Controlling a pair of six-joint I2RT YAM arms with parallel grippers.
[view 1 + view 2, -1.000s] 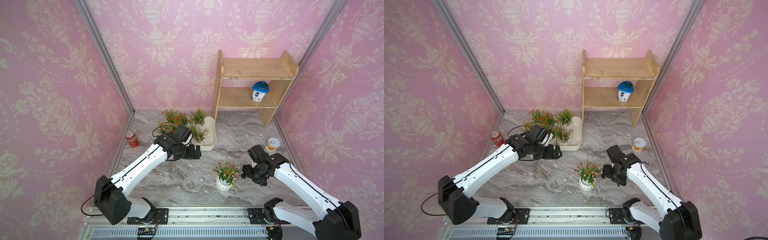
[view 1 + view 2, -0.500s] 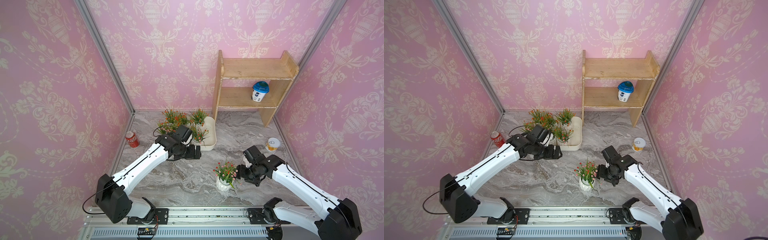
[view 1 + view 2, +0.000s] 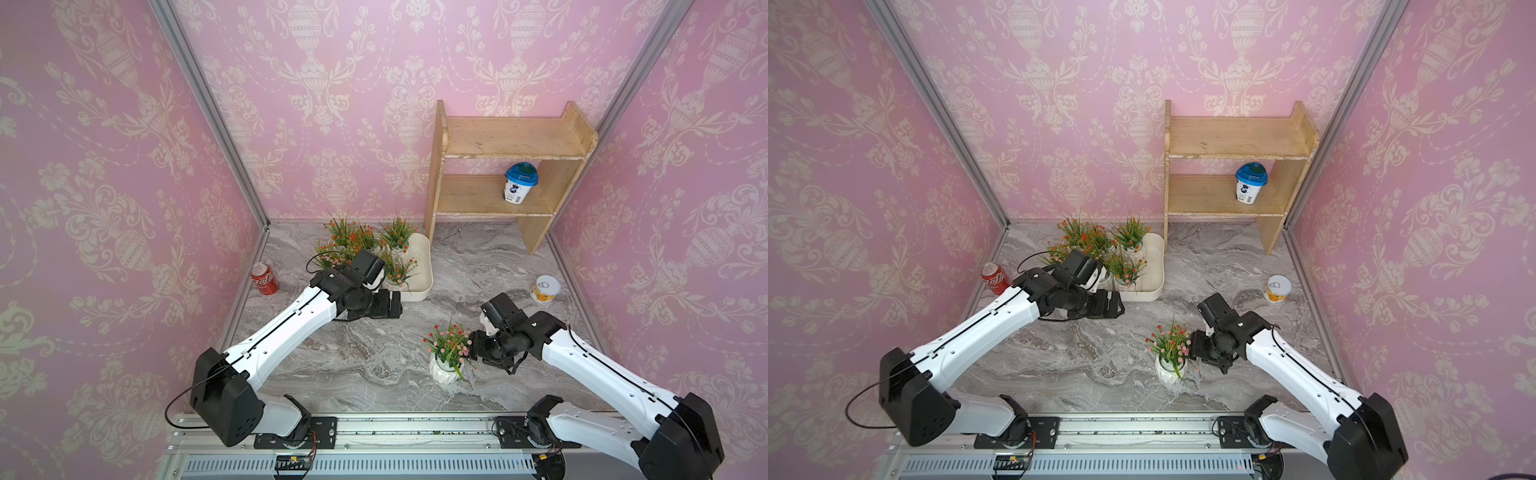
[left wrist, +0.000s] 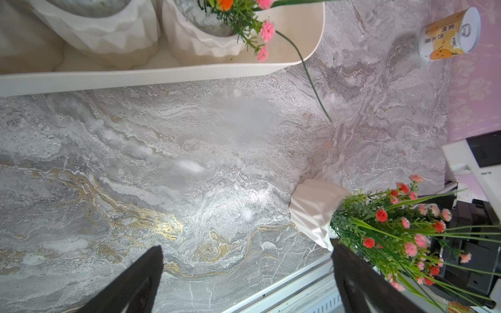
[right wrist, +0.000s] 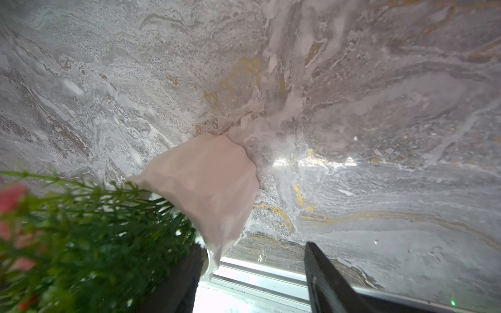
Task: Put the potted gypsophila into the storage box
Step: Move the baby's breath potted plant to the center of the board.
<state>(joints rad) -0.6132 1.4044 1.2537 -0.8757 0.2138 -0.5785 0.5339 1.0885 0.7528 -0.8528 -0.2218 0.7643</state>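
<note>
Top view, looking down on a grey marble-patterned tabletop (image 3: 353, 386) veined with gold, enclosed by pink damask wallpaper (image 3: 104, 208). The storage box (image 3: 425, 266), a shallow cream plastic bin with rounded corners and a flared rim, sits toward the back. Several potted gypsophila (image 3: 399, 272) already stand in it: green plastic sprigs dotted with tiny orange and pink blossoms. The left arm hides part of the box, so they cannot be counted.

One loose pot (image 3: 443, 370) remains outside, well in front of the box and toward the robot's right. It stands upright on the table, faceted matt white ceramic under red and pink blooms.

The right gripper (image 3: 473, 353) is at that pot's rim. In the right wrist view its black fingers (image 5: 325, 281) stand partly apart. One is buried in foliage at the pot's lip, the other is clear of the pot wall with bare table between, and nothing is clamped. The left gripper (image 3: 388, 305) hovers just in front of the box's near wall, spread wide and empty.

As I judge it, most of the task is done. What remains is to grip this pot, lift it and set it in the box.

A glossy red soda can (image 3: 264, 279) stands left of the box. A plain wooden shelf (image 3: 498, 141) stands behind and right of it, with a blue-lidded tub (image 3: 519, 185) on its lower tier. A yellow tin (image 3: 545, 287) lies further right.
</note>
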